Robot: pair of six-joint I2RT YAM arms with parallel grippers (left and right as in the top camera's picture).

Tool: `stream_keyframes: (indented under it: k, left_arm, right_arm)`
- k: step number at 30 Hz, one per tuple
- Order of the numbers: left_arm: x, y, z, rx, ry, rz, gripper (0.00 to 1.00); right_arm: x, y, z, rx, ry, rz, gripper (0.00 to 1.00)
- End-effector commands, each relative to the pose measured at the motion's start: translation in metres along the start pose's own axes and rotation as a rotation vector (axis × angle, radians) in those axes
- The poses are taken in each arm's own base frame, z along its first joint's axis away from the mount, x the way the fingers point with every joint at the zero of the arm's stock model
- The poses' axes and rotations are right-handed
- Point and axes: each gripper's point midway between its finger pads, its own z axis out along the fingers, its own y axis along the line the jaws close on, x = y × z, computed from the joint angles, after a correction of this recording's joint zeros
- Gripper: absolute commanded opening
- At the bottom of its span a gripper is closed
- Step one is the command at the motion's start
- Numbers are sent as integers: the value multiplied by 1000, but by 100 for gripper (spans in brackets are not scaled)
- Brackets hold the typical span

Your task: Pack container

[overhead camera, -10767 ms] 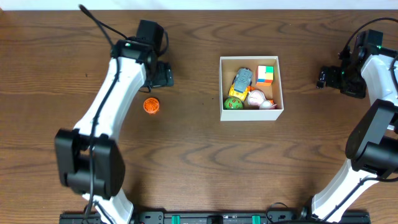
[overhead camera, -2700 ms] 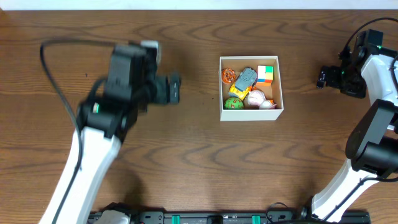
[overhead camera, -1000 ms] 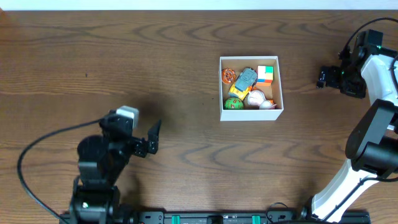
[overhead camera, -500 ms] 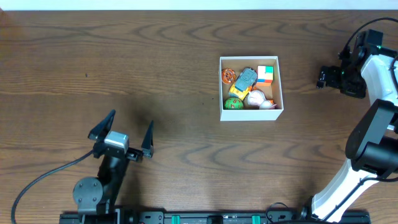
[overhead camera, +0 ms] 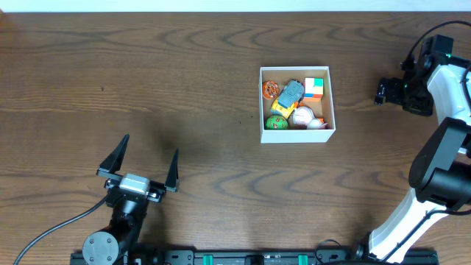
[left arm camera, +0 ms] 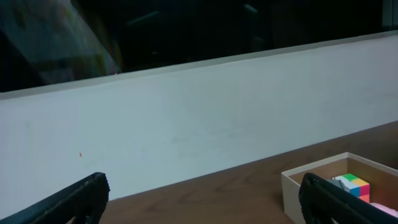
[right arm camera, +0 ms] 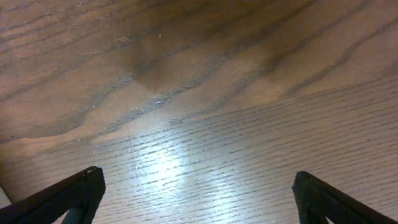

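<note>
Packing judged finished: the full container (overhead camera: 294, 135) is seen well ahead of the left gripper (overhead camera: 147, 153) and near the right gripper (overhead camera: 381, 91), both spread wide and empty; only parking is called for.

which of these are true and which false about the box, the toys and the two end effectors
1. The box holds several toys. True.
2. The left end effector grips a toy. False: it is open and empty, away from the box.
3. The coloured cube lies in the box's far right corner. True.
4. The right end effector hangs over the box. False: it is open, off to the box's right.
</note>
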Motion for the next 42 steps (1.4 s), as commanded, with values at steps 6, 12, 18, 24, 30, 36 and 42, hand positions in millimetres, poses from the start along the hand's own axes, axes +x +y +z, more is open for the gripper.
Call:
stream_keyframes:
  k: [6, 12, 18, 24, 30, 36, 42]
  left_arm:
    - [70, -5, -1, 23, 145, 110, 98]
    - [101, -6, -4, 23, 223, 147, 98]
    - [114, -8, -8, 21, 279, 44, 98]
    - [130, 15, -14, -161, 341, -203, 98]
    - [132, 22, -16, -209, 344, -228, 98]
    - [149, 35, -26, -303, 417, -222, 98]
    - [150, 36, -27, -312, 419, -221, 98]
  right_arm:
    - [1, -2, 0, 3, 2, 18, 99]
    - [1, -2, 0, 3, 2, 18, 99]
    - [1, -2, 0, 3, 2, 18, 99]
    - [1, -2, 0, 3, 2, 18, 99]
    - [1, -2, 0, 3, 2, 18, 99]
    - [1, -2, 0, 3, 2, 18, 99]
    - [1, -2, 0, 3, 2, 18, 99]
